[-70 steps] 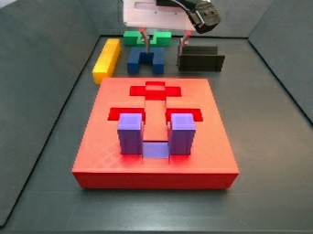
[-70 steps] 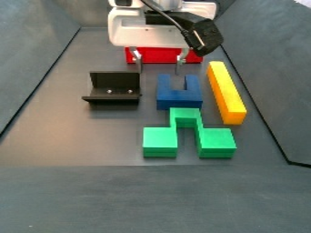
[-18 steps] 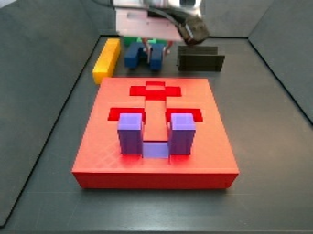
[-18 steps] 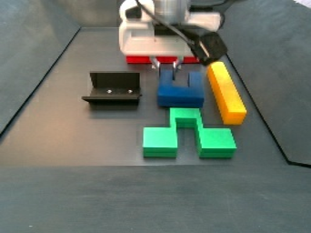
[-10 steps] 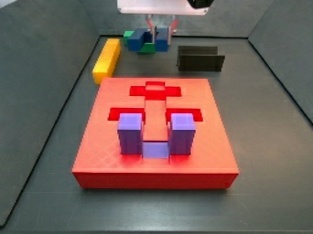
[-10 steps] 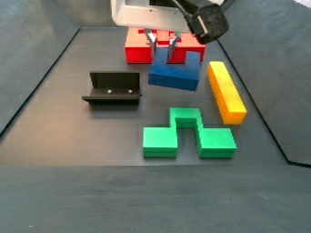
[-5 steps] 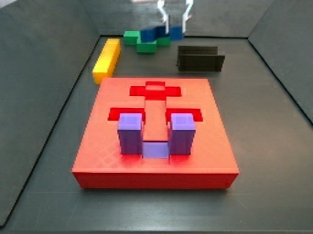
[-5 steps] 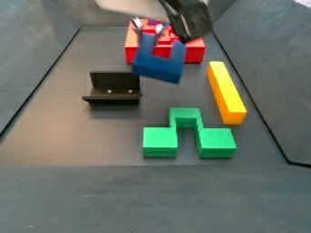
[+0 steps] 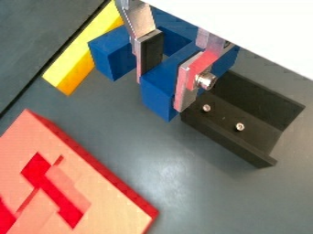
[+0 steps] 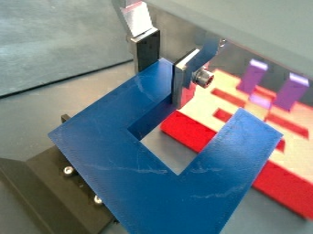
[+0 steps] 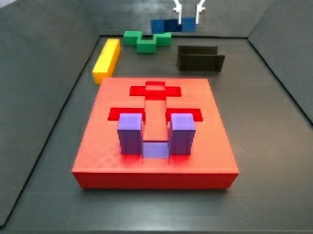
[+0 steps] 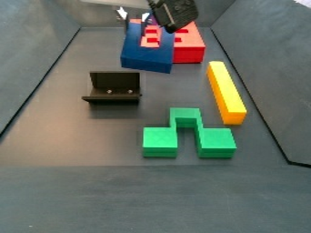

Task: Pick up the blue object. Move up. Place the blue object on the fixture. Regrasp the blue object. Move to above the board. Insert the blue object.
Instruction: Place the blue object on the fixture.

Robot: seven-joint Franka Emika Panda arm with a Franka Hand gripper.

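Note:
My gripper (image 9: 171, 62) is shut on one prong of the dark blue U-shaped object (image 9: 145, 75), its silver fingers (image 9: 195, 79) pressed on either side. The object hangs in the air, tilted, well above the floor in both side views (image 12: 145, 51) (image 11: 164, 26). The gripper (image 12: 144, 22) is above it near the back of the workspace. The black fixture (image 12: 113, 88) stands on the floor, below and to the side of the held object; it also shows in a wrist view (image 9: 246, 113). The red board (image 11: 153, 132) lies in the front of a side view.
A purple U-shaped block (image 11: 156, 135) sits in a slot of the board. A long yellow bar (image 12: 226, 91) and a green block (image 12: 185, 133) lie on the floor. Dark walls close in the floor on all sides.
The gripper has lifted the blue object off the floor from beside the green block and yellow bar, and it has kept rising and tilting over the last second.

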